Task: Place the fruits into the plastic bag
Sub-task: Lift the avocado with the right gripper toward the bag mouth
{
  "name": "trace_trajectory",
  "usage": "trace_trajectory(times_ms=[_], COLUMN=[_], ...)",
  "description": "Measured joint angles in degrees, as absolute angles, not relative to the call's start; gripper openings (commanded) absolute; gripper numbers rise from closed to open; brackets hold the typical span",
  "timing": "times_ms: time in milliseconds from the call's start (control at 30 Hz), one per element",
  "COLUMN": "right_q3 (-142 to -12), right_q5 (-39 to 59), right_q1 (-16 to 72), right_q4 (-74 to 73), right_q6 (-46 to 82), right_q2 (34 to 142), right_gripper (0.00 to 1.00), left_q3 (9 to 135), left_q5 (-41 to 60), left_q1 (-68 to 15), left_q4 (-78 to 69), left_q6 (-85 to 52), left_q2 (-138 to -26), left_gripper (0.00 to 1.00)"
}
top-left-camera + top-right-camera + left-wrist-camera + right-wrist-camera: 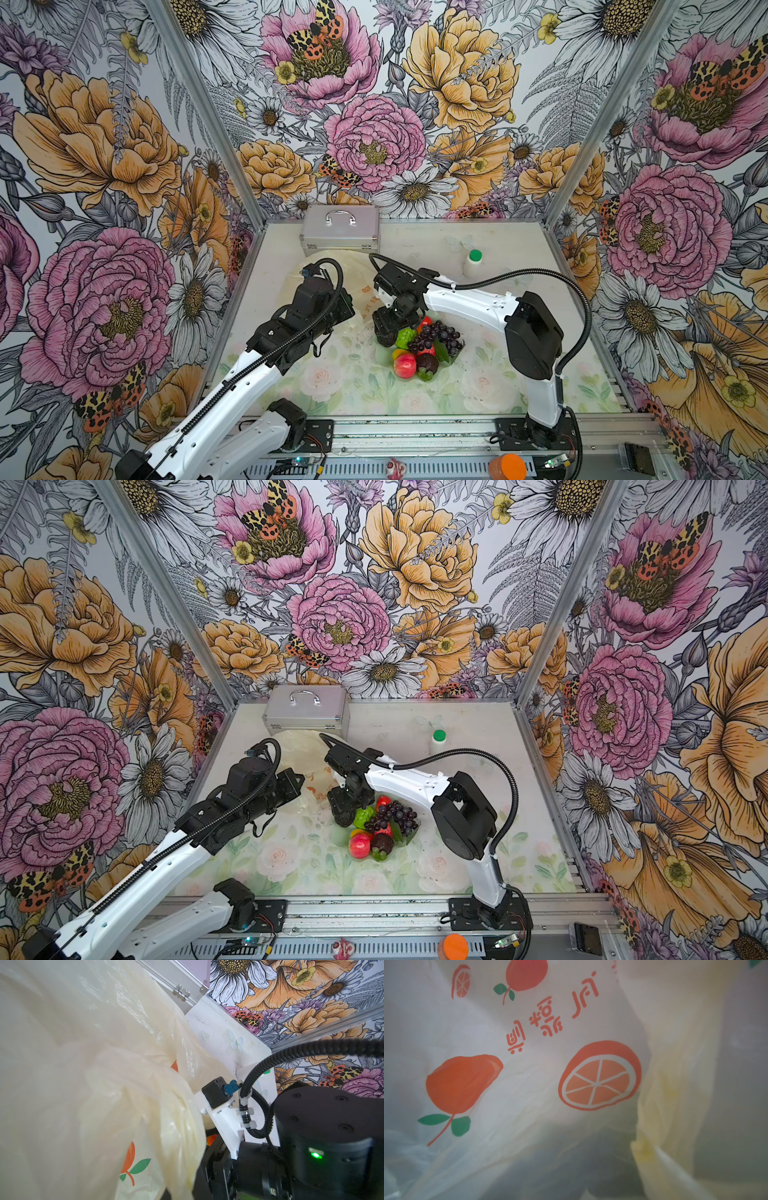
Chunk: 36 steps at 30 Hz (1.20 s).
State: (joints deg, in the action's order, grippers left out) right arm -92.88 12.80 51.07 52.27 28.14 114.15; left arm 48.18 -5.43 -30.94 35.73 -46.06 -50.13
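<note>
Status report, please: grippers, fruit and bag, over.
Left gripper shut on the bag. Right gripper low at the dish edge, jaws hidden. Fruits heaped on that dish. Bag film blocks the right wrist view.

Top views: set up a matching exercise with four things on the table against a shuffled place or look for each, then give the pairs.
Things:
1. metal case
2. bottle
3. grape bunch
4. plastic bag

Descriptions:
A. purple, on top of the fruit pile
B. silver, against the back wall
C. pale yellow and crinkly, just in front of the metal case
D. white with a green cap, standing at the back right

Pairs: 1-B, 2-D, 3-A, 4-C
</note>
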Motion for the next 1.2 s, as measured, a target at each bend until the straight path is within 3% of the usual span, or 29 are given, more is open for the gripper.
trace_trajectory(times_ms=[100,233,467,1200], right_q3=[-92.88,-92.88,-93.32,-88.53], right_q5=[12.1,11.14,10.22,17.5], right_q1=[51.09,51.09,51.03,43.42], right_q4=[52.97,53.17,53.91,51.11], right_q6=[27.81,27.73,27.57,34.98], right_q2=[114.15,114.15,114.02,98.52], right_gripper=[0.58,0.44,0.38,0.36], left_q3=[47.99,47.99,47.99,47.99], left_q5=[-5.43,-5.43,-5.45,-5.48], left_q1=[-30.94,-30.94,-30.94,-30.94], left_q4=[35.68,35.68,35.68,35.66], left_q6=[-46.09,-46.09,-46.11,-46.54], left_q2=[-50.13,-50.13,-50.13,-49.47], left_gripper=[0.0,0.0,0.0,0.0])
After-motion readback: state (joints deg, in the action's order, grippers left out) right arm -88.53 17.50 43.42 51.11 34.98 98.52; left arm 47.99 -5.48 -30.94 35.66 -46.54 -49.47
